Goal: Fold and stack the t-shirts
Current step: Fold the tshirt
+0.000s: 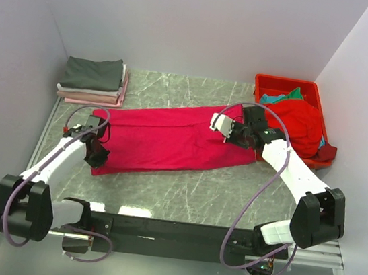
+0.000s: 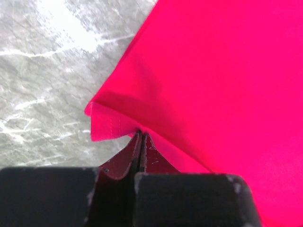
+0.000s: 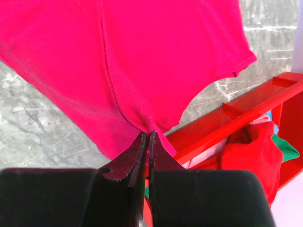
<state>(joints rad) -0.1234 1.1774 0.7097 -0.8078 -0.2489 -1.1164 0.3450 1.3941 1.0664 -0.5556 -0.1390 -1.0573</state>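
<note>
The left claw [image 1: 95, 156], nearest the arm bases, is pinched fully closed on the near-left corner of the large crimson-pink cloth t-shirt [image 1: 170, 139]. The shirt lies spread lengthwise across the grey marbled table [image 1: 183, 192]. Farther on, the right claw [image 1: 226, 128] is nipped tight on a seam at the shirt's right end. This looks like the start of a fold. The next move probably calls for the left claw opening to let go of its corner. At the back sit a folded stack topped by a dark grey shirt [image 1: 94, 75] and a rigid red plastic bin [image 1: 287, 82] of loose shirts.
</note>
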